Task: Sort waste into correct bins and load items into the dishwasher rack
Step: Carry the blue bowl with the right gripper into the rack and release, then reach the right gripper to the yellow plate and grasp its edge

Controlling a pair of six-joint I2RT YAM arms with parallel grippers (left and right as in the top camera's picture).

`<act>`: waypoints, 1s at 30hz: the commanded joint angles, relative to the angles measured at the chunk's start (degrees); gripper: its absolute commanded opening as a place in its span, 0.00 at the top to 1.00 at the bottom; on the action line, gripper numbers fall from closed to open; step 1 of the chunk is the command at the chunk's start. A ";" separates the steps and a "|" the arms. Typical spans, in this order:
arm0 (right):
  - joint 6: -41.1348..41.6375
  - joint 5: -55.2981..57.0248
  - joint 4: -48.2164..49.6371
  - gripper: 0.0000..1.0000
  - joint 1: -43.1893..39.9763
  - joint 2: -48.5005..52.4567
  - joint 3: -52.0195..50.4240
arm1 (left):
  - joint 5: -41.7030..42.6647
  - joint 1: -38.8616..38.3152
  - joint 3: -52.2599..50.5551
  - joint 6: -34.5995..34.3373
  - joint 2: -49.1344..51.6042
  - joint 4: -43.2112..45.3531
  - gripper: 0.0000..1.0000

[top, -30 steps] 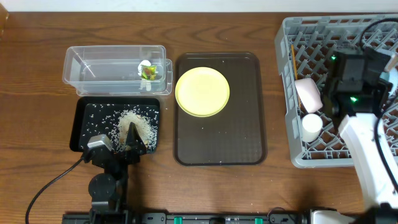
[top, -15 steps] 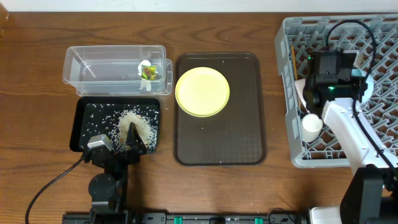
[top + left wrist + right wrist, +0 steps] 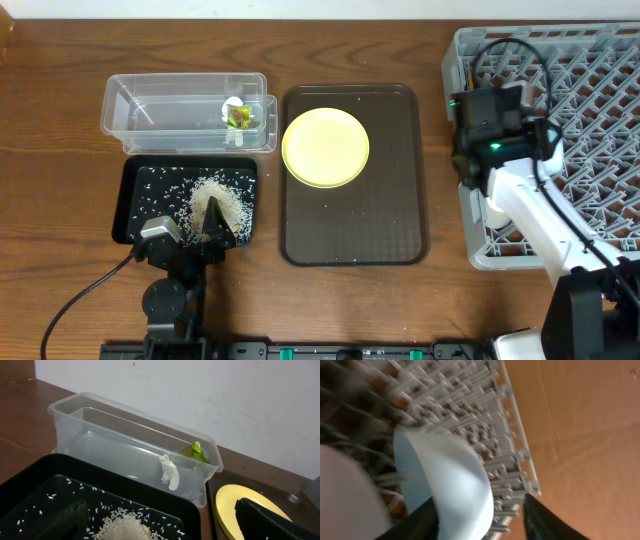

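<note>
Plate [image 3: 325, 147]: lies flat on the brown serving tray [image 3: 400, 220]. Rigid, smooth, probably light and slippery; pinch at the rim. Left gripper [image 3: 190, 222] gapes above the black tray [image 3: 135, 200]. Right gripper [image 3: 485, 517] fingers stand apart beside the light-blue bowl [image 3: 445, 475] in the rack [image 3: 600, 60].

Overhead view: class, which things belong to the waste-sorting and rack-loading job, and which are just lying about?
Job: yellow plate, rice, wrapper, white scrap, clear tub, black tray, grey rack, blue bowl.
Just there: brown serving tray, wooden table.
</note>
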 commanded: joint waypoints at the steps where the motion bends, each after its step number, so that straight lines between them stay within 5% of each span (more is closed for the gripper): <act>1: 0.31 -1.55 -0.09 0.38 4.98 -3.26 0.22 | -0.11 0.26 -1.77 -0.24 -0.35 -1.07 0.04; 5: 1.25 -13.40 -1.62 0.36 12.66 -8.44 0.22 | -0.11 0.26 -1.77 -0.24 -0.35 -1.05 0.05; 8: 8.13 -32.81 -3.61 0.46 18.08 -11.91 0.22 | -0.11 0.26 -1.77 -0.24 -0.35 -1.07 0.04; 13: 21.68 -62.93 -1.77 0.46 21.66 -10.86 -0.57 | -0.11 0.26 -1.77 -0.24 -0.33 -1.07 0.04; 19: 37.16 -58.47 2.73 0.45 22.58 -0.90 -1.53 | -0.11 0.26 -1.77 -0.24 -0.35 -1.07 0.04; 30: 47.19 -58.03 13.75 0.50 17.40 15.61 -1.51 | -0.11 0.26 -1.77 -0.24 -0.35 -1.07 0.05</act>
